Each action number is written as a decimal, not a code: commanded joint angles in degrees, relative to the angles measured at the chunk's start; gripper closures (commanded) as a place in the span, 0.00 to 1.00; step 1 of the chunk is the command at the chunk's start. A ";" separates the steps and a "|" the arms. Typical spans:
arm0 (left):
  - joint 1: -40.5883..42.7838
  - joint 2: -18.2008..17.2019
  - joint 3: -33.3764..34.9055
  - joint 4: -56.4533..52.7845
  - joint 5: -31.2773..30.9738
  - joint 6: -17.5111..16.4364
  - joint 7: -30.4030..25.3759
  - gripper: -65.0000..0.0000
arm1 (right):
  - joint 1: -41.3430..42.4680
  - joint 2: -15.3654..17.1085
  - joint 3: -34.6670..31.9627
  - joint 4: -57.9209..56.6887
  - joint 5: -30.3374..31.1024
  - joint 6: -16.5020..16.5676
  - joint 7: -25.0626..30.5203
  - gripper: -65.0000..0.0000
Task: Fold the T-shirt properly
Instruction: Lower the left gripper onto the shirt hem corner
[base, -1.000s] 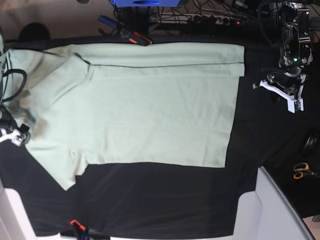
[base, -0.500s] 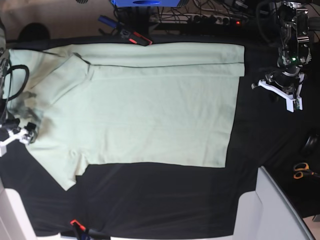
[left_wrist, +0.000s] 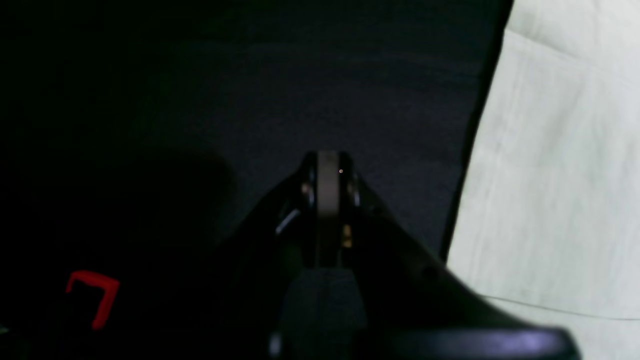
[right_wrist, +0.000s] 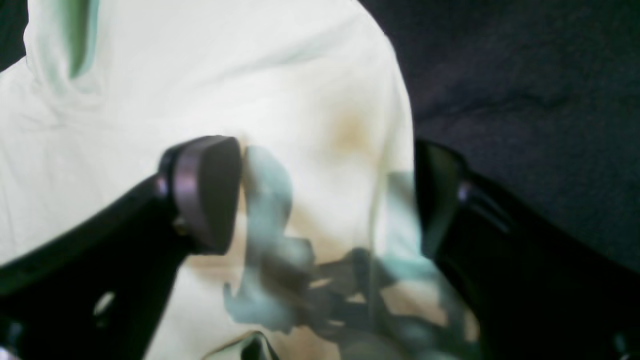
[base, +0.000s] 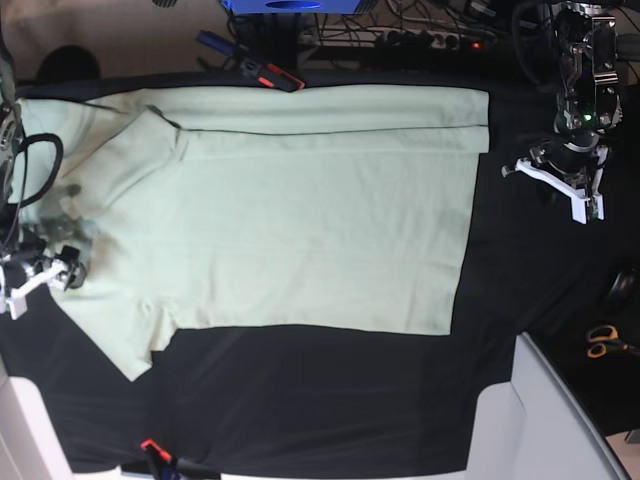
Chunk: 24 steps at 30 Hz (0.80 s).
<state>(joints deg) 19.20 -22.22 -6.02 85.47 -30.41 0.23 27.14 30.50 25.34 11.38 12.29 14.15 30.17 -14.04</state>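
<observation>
The pale mint-green T-shirt (base: 300, 210) lies flat on the black table cloth (base: 330, 400), with its far long side folded over in a strip. My right gripper (base: 48, 272) sits at the shirt's left edge, near the collar end. In the right wrist view that gripper (right_wrist: 325, 195) is open, and its two fingers (right_wrist: 210, 190) straddle the shirt's rounded edge (right_wrist: 310, 100). My left gripper (base: 572, 182) hovers over bare black cloth to the right of the shirt. The left wrist view shows the left gripper (left_wrist: 327, 167) shut on nothing, with the shirt (left_wrist: 550, 150) off to its right.
Orange-handled scissors (base: 605, 342) lie at the right edge. A white panel (base: 550, 420) stands at the front right. Cables and a power strip (base: 430, 40) run along the back, beside a black and red tool (base: 272, 76). Another black and red tool (left_wrist: 95, 295) shows at the front.
My right gripper has slid a little to the right in the base view, onto the shirt's left edge. The left arm has barely moved and the shirt lies as before.
</observation>
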 joint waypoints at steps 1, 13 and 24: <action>-0.26 -0.77 -0.53 0.81 0.04 0.43 -1.33 1.00 | 1.89 0.90 0.27 0.58 0.48 0.38 0.90 0.32; -3.25 0.37 -0.44 0.73 -0.05 0.43 -0.89 0.88 | 1.98 0.90 0.27 0.76 0.48 0.20 2.04 0.94; -18.19 1.95 0.00 -10.61 0.39 0.43 0.25 0.51 | 1.63 0.90 0.36 0.76 0.57 0.20 3.98 0.95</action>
<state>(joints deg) 1.45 -19.38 -5.87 74.00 -30.00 0.69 27.83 30.63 25.02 11.55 12.29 14.09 30.00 -11.25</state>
